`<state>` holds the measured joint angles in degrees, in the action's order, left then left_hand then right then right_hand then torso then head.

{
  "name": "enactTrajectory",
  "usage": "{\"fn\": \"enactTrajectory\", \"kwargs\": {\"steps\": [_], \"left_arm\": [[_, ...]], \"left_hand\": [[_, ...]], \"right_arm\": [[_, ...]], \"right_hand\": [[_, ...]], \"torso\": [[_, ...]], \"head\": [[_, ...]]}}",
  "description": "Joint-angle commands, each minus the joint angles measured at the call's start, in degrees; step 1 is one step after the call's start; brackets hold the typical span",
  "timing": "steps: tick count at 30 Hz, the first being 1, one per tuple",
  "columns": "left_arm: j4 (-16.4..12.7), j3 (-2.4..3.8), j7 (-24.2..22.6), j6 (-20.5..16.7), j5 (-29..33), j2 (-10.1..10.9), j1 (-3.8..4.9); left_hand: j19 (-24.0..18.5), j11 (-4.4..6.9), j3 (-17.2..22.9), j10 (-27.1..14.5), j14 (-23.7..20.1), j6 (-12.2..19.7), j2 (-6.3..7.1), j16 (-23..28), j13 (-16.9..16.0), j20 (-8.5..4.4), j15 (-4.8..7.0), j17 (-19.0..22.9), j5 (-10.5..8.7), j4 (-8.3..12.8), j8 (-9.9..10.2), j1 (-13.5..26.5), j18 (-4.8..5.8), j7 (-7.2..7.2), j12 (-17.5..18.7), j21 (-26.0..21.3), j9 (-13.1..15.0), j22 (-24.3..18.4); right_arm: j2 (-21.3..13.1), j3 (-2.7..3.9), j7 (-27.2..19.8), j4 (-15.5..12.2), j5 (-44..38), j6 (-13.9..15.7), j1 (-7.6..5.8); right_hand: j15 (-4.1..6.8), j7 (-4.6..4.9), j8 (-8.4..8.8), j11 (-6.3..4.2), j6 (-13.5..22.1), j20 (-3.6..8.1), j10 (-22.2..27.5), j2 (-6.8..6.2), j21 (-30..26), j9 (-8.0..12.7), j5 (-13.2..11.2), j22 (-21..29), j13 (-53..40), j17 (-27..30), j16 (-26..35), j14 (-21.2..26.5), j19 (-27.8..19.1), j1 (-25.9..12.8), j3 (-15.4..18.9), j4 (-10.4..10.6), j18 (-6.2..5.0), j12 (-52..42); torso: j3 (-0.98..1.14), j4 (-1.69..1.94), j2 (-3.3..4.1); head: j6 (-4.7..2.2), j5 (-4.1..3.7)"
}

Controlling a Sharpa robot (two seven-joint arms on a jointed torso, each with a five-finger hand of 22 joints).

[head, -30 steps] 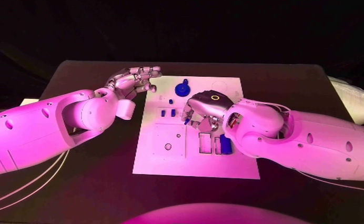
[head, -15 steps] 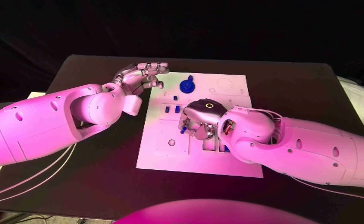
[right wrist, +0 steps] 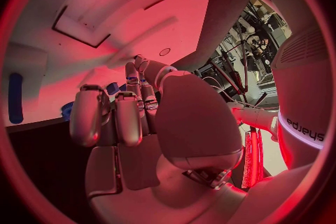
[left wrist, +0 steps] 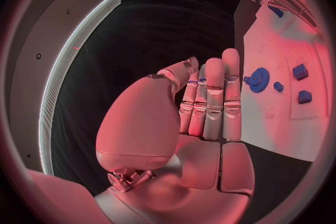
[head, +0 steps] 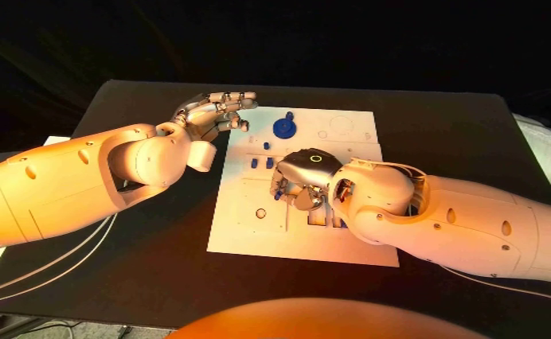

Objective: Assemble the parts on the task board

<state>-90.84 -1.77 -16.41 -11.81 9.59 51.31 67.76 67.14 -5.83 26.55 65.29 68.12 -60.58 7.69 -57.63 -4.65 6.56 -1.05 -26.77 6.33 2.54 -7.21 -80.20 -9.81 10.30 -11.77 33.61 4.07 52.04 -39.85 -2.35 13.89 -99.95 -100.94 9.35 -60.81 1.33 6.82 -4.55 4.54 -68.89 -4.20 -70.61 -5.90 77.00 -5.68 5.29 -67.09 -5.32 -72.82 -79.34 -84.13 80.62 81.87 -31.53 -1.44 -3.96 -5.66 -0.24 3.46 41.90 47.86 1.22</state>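
Observation:
The white task board [head: 247,231] lies mid-table. On its far part sit a blue gear-like part [head: 283,126] and several small blue parts [head: 255,161]. My left hand [head: 218,114] hovers at the board's far left corner, its fingers straight and together with the thumb held apart from them [left wrist: 210,95]. That hand holds nothing. My right hand [head: 301,181] is over the board's middle with fingers curled down toward it [right wrist: 129,106]. A small blue part shows at its fingertips, so it most likely holds that part.
A long blue peg [right wrist: 15,98] lies in a slot on the board near my right forearm. Rectangular recesses [right wrist: 105,17] mark the board. The black table [head: 138,267] runs around the board on every side. White cables [head: 57,263] trail at the near left.
The whole head view has shifted. My right hand has moved a little toward the near side over the board. My left hand stays by the far left corner in the same pose.

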Motion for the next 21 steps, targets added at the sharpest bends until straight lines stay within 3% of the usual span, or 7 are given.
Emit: {"fn": "enactTrajectory", "kwargs": {"steps": [1,14,21], "left_arm": [[-0.13,0.04,-0.19,1.17,-0.19,-0.10,-0.01],[-0.24,0.04,-0.02,1.25,-0.31,-0.11,-0.01],[-0.22,0.04,0.12,1.29,-0.35,-0.11,0.00]], "left_hand": [[-0.05,0.18,-0.13,0.01,0.13,0.03,-0.36,0.40,-0.07,-0.24,0.41,0.05,-0.10,0.08,-0.18,-0.32,-0.72,-0.34,-0.18,-0.21,-0.07,-0.10],[-0.05,0.18,-0.13,0.01,0.13,0.03,-0.36,0.40,-0.07,-0.24,0.41,0.05,-0.10,0.08,-0.18,-0.32,-0.72,-0.34,-0.18,-0.21,-0.07,-0.10],[-0.05,0.16,-0.20,-0.05,0.11,0.06,-0.39,0.42,-0.06,-0.25,0.40,0.11,-0.10,0.12,-0.18,-0.33,-0.71,-0.33,-0.23,-0.25,-0.08,-0.12]], "right_arm": [[0.31,-0.13,1.01,0.08,-1.46,-2.85,0.16],[1.57,-0.42,2.47,1.12,-2.26,-5.16,0.18],[1.58,-0.48,2.71,1.34,-2.04,-4.77,0.18]], "right_hand": [[0.21,0.24,-0.30,-1.39,0.03,-0.06,-1.86,0.20,0.21,-0.10,0.37,0.04,-0.03,0.00,-0.13,-2.90,0.42,-0.39,-0.42,0.01,-0.65,-0.01],[0.00,0.45,0.11,-1.14,0.53,-0.22,-1.25,0.01,0.06,-0.16,0.14,0.27,0.22,0.22,-0.04,-2.85,0.29,-1.70,-0.13,-0.01,-0.69,0.84],[-1.79,2.32,1.11,1.00,5.47,-1.52,6.17,-1.76,-0.76,0.95,1.79,1.54,1.82,1.09,0.45,-2.58,-0.32,-4.02,0.31,0.10,-0.89,2.18]], "torso": [[-0.05,0.01,0.01],[-0.07,0.03,-0.01],[-0.05,-0.01,-0.02]], "head": [[0.17,0.00],[0.37,-0.08],[0.46,-0.13]]}}
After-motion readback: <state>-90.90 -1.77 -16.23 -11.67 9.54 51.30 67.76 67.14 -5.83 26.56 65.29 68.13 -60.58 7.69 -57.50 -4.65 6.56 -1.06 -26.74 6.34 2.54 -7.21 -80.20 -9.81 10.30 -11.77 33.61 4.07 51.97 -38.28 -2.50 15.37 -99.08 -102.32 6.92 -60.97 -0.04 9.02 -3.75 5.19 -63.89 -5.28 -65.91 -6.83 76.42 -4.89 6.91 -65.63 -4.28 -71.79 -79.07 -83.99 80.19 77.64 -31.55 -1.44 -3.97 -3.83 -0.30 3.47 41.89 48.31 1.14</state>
